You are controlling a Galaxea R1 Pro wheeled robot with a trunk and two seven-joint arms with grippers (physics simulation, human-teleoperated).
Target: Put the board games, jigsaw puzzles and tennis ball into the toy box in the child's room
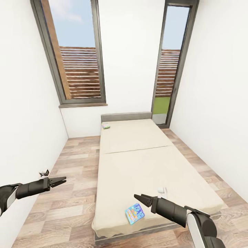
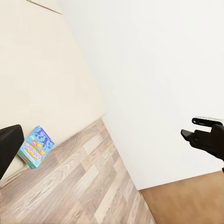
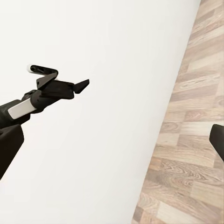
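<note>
Right tool [image 1: 142, 198]: I see it over the near end of the bed [image 1: 151, 162], fingers spread a little, nothing between them. It points toward the left wall [image 1: 27, 113].

Left tool [image 1: 58, 181]: it hangs over the wood floor [image 1: 72, 193] beside the bed, close to the left wall, aimed to the right toward the bed. Its fingers are wide open; nothing held. In the right wrist view the left tool [image 3: 74, 87] shows dark against the white wall.

Near board game [image 1: 134, 213]: flat on the mattress at the bed's near edge, just beside and below the right tool, not touching it. It is a thin rectangular box with a blue lid carrying bright cartoon print. The long axis runs diagonally, from the near left corner of the bed up toward the right. In the left wrist view the same box [image 2: 35, 146] sits at the mattress edge just above the floor.

Far board game [image 1: 106, 126]: a small pale green and white box at the head of the bed, left side, close by the grey headboard [image 1: 126, 116]. Too small to read its heading.

A small white item [image 1: 161, 189] lies on the mattress just beyond the right tool; I cannot tell what it is.
</note>
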